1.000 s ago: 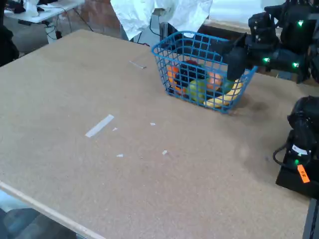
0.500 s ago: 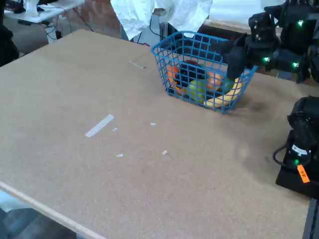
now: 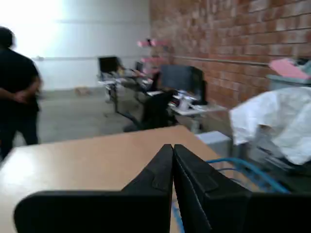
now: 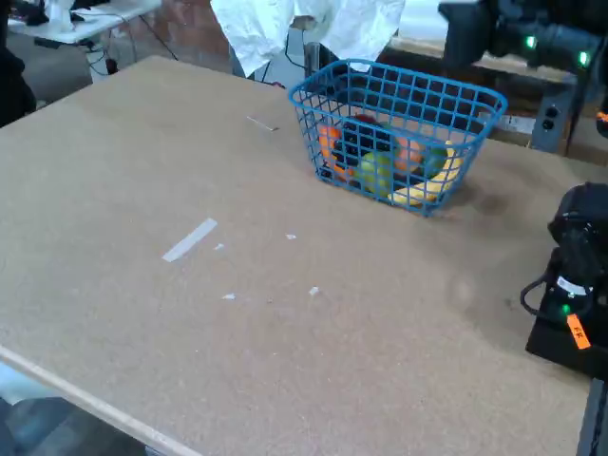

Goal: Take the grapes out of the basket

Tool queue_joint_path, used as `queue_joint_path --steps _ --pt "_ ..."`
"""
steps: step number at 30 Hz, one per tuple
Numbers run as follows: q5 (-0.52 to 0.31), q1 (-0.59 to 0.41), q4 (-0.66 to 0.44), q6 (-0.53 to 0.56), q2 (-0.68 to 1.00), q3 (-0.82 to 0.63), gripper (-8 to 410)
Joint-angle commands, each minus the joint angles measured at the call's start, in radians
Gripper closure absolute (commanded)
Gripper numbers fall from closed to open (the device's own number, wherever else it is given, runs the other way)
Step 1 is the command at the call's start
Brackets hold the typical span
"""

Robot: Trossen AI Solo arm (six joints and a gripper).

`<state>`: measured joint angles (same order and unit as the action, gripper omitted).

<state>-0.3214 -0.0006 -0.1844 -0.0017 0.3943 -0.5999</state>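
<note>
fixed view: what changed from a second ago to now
The pincer has lifted from the right end of the basket to above its far right corner. In the wrist view its jaws are shut with nothing between them. The basket, its fruit and the tape strip are as before.

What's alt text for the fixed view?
A blue basket holding grapes and other toy fruit sits on a tan table, with the arm raised above and behind it at top right. Bits of white tape lie mid-table.
</note>
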Motion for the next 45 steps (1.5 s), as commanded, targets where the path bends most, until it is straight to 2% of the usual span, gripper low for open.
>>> queue_joint_path --steps 1,5,8,12,19,25,28,33,39,42,45 --pt "-0.073 0.000 -0.149 -0.032 0.121 -0.168 402" --pt "-0.093 0.000 -0.273 -0.041 0.269 -0.338 402" --pt "-0.153 -0.001 -0.310 -0.075 0.372 -0.436 402" --pt "-0.162 -0.017 -0.392 -0.071 0.491 -0.550 402" --pt "-0.168 -0.141 -0.515 -0.075 0.634 -0.663 402" --pt "-0.131 -0.285 -0.515 -0.172 0.721 -0.668 402" --pt "-0.065 -0.362 -0.500 -0.249 0.790 -0.668 402" --pt "0.090 -0.472 -0.444 -0.281 0.920 -0.668 402" --pt "0.098 -0.491 -0.321 -0.436 1.040 -0.668 396" --pt "0.123 -0.491 -0.288 -0.499 1.091 -0.668 372" --pt "0.155 -0.492 -0.229 -0.494 1.136 -0.668 330"
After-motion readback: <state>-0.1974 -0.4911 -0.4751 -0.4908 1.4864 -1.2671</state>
